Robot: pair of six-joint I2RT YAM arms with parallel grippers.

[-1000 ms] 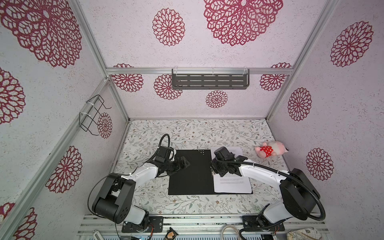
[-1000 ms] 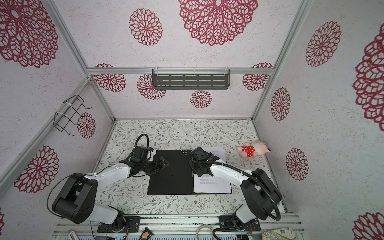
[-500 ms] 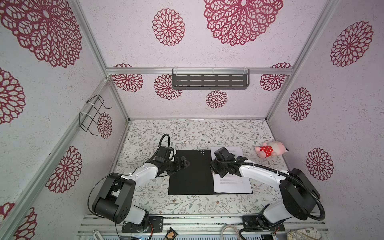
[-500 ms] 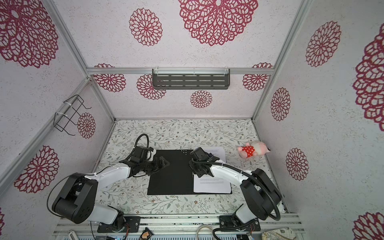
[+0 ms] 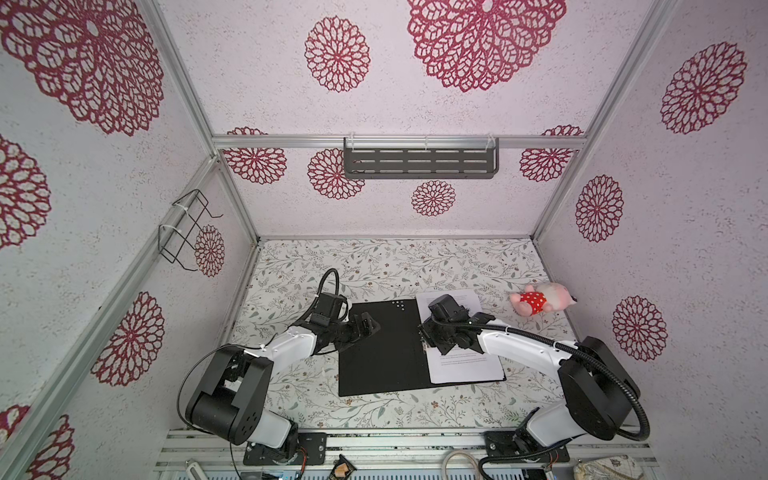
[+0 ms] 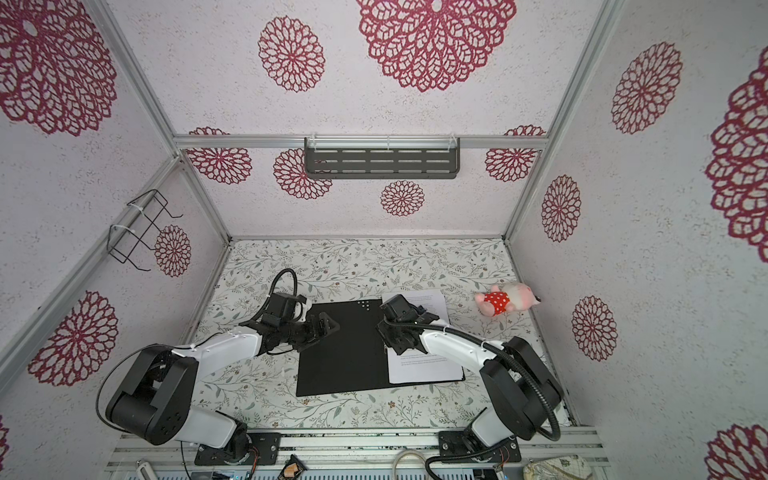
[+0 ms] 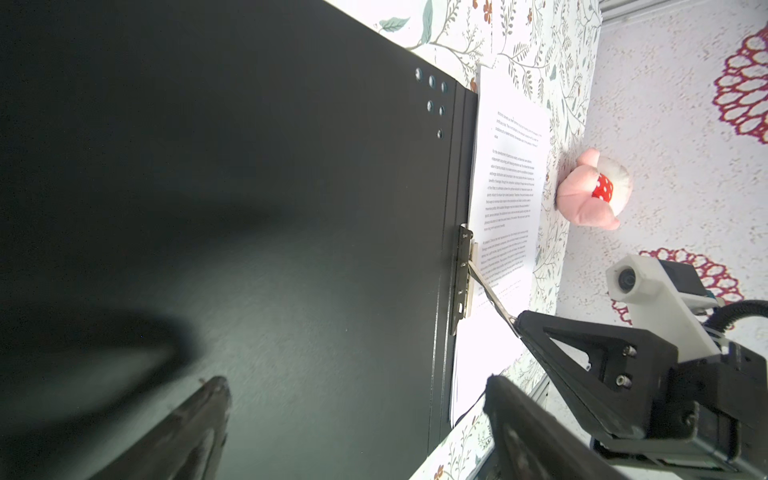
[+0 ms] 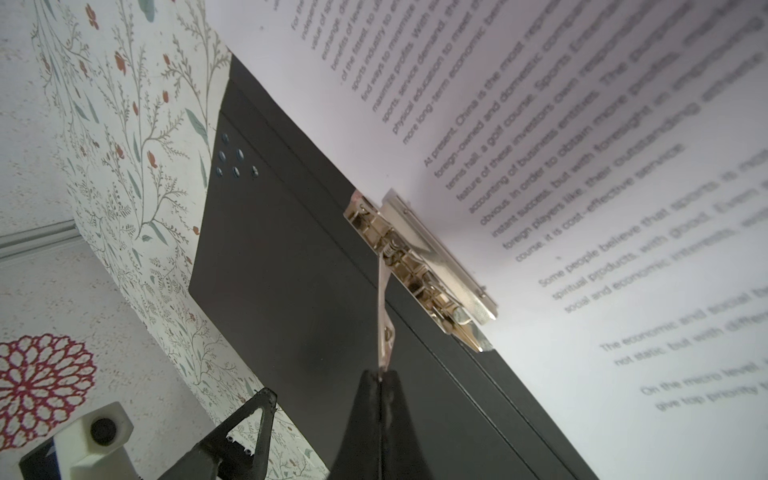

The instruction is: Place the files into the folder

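Note:
The folder point(image 5: 382, 353) point(image 6: 340, 353) lies open, black inside up, in both top views. The files point(image 5: 465, 368) point(image 6: 424, 370), white printed sheets, rest on its right half and stick out past its far edge. The metal spine clip point(image 8: 419, 266) point(image 7: 463, 278) sits at the sheets' inner edge, its thin lever point(image 8: 384, 320) raised. My right gripper point(image 8: 380, 376) point(image 5: 426, 336) is shut on the lever's tip. Over the folder's left half hovers my left gripper point(image 7: 357, 382) point(image 5: 370, 324) point(image 6: 328, 324), open, with nothing between its fingers.
A pink plush toy point(image 5: 540, 301) point(image 6: 505, 301) point(image 7: 590, 195) in a red dotted dress lies on the floral table right of the files. A dark slotted shelf point(image 5: 419, 162) hangs on the back wall and a wire basket point(image 5: 185, 228) on the left wall.
My right gripper's jaws have closed the last bit onto the clip's lever. Both arms stay where they were.

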